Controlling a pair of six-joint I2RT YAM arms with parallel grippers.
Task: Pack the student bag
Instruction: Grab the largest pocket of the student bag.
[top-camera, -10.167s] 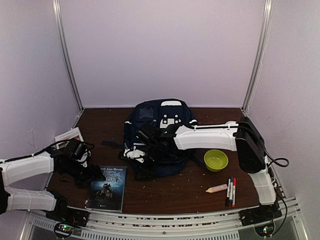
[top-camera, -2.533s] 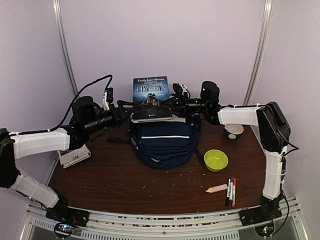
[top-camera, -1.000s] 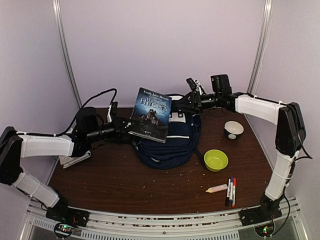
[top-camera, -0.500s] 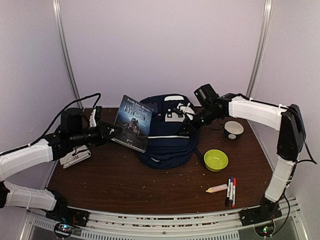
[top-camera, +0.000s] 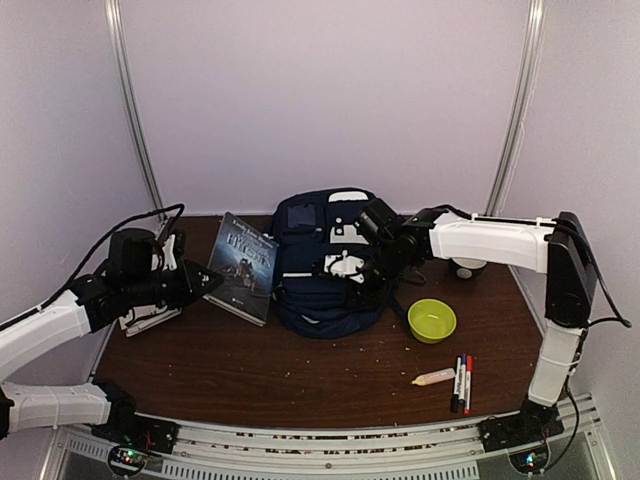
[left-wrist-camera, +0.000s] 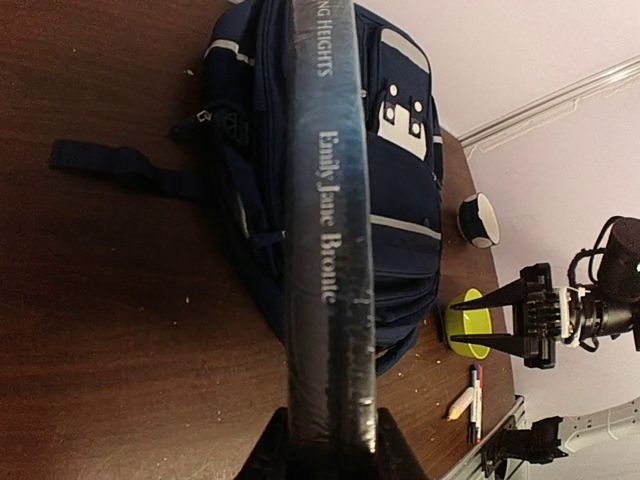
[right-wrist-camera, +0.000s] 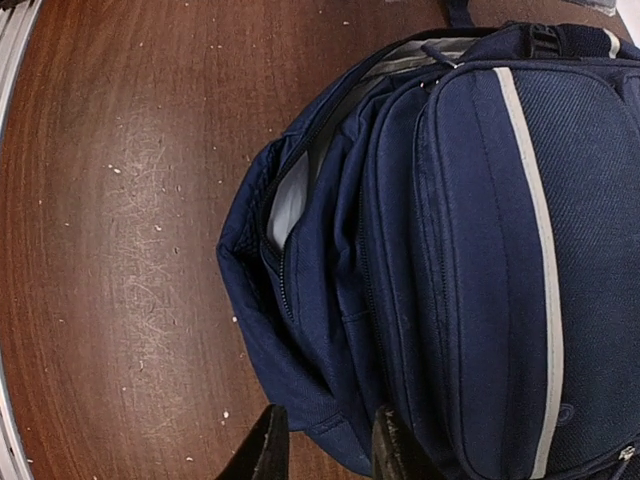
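Now left fingers clamp a dark paperback book just left of the navy-blue fabric backpack; right fingers hover apart above.

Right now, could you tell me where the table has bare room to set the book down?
The widest bare patch is the near strip of table, between the backpack and the front edge, left of the pens. The right side is crowded: green bowl, cream tube, pens.

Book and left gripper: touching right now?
Touching. Left wrist view shows the left gripper closed on the book, one finger against each cover at its near end.
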